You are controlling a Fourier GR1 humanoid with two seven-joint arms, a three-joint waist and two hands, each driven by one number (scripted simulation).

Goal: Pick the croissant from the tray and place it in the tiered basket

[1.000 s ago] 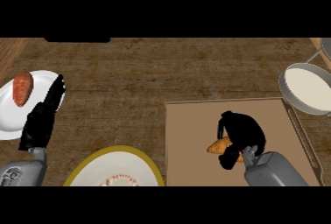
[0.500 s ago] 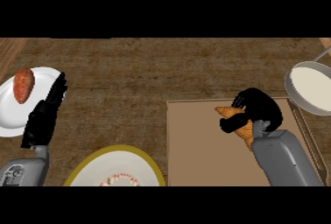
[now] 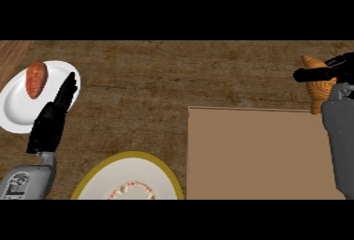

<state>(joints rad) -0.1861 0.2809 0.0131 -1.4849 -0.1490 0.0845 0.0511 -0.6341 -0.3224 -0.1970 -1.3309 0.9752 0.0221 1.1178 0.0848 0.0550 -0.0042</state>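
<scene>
Head view: right hand (image 3: 321, 73) curls round the croissant (image 3: 319, 91) at the far right edge, just past the tray's (image 3: 256, 154) far corner. No tiered basket shows; keep the pastry level and open the fingers only above a tier. Near left, the left hand (image 3: 52, 119) rests open.

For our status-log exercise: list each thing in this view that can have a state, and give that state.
Croissant: off the tray, held up at the view's right edge.
Right hand: fingers curled round the croissant.
Left hand: open, fingers straight, over the white plate's edge.
Tray: flat on the counter, croissant not on it.
White plate: holds a reddish food.
Yellow-rimmed plate: partly cut off at the view's lower edge.
</scene>
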